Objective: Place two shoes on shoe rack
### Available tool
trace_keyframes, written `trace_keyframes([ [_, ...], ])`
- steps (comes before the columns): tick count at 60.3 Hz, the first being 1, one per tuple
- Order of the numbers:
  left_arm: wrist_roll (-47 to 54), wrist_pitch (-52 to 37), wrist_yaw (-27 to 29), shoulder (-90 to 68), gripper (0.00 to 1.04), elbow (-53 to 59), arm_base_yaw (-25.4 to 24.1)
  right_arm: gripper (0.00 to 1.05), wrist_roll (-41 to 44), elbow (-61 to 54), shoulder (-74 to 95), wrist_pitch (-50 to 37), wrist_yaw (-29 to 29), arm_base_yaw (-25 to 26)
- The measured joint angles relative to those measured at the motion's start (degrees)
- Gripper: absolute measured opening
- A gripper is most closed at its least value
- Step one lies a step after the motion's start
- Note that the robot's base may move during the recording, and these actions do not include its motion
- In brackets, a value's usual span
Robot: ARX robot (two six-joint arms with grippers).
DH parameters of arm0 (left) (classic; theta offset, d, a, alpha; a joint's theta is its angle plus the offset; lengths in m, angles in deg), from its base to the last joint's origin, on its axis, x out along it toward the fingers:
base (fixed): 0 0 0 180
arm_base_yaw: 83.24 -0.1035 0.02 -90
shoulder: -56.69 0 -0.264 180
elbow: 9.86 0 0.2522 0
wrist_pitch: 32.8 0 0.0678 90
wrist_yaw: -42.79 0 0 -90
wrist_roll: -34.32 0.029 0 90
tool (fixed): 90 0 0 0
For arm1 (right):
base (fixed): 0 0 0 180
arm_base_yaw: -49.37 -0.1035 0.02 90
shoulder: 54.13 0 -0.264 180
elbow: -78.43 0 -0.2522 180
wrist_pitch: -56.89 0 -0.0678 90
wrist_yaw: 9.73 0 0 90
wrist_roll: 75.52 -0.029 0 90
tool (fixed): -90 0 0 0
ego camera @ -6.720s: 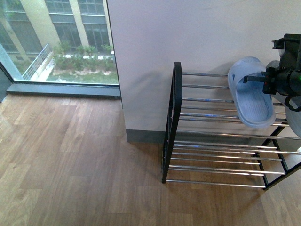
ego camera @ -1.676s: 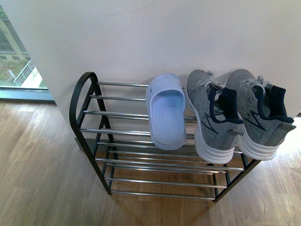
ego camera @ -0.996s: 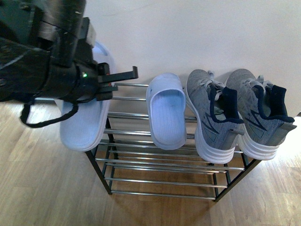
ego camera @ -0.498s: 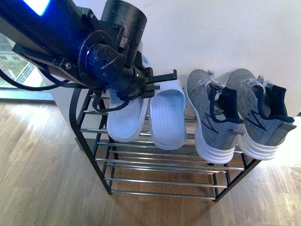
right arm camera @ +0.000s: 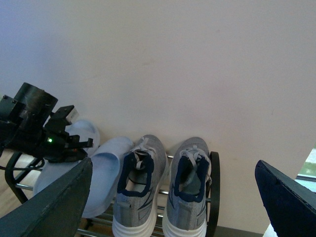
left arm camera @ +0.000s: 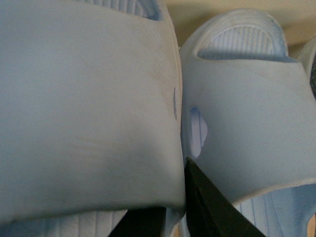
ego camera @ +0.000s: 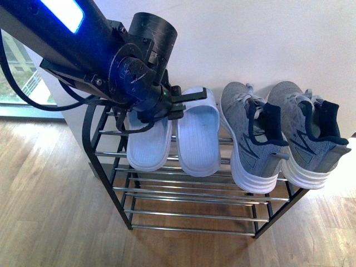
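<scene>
Both grey sneakers (ego camera: 253,139) (ego camera: 306,130) stand side by side on the right of the shoe rack's (ego camera: 99,108) top tier. They also show in the right wrist view (right arm camera: 140,197) (right arm camera: 190,200). My left gripper (ego camera: 186,104) is shut on a light blue slipper (ego camera: 149,146), which lies on the top rods beside a second slipper (ego camera: 198,139). In the left wrist view the held slipper's strap (left arm camera: 89,108) fills the frame above the gripper (left arm camera: 173,217), touching the other slipper (left arm camera: 252,98). My right gripper (right arm camera: 174,165) hangs open, well back from the rack.
The rack stands against a white wall (ego camera: 250,39) on a wooden floor (ego camera: 50,211). Its lower chrome tiers (ego camera: 194,214) hold nothing. A window (ego camera: 16,78) lies to the left. My left arm (ego camera: 83,44) reaches over the rack's left end.
My left arm has carried the light blue slipper in from the left and lowered it onto the top tier beside the other slipper. The sneakers have not moved.
</scene>
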Motion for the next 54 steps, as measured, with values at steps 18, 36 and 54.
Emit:
trace_keyframes([
  [18,0.1,-4.2,1.7,2.5,0.57,5.8,0.3,0.95,0.0,0.0,0.0,0.0,0.0,0.0],
  [36,2.3,-12.3,9.9,17.4,0.97,20.3,1.4,0.95,0.0,0.0,0.0,0.0,0.0,0.0],
  [54,2.6,-18.4,22.3,41.8,0.95,43.8,1.2,0.95,0.0,0.0,0.0,0.0,0.0,0.0],
])
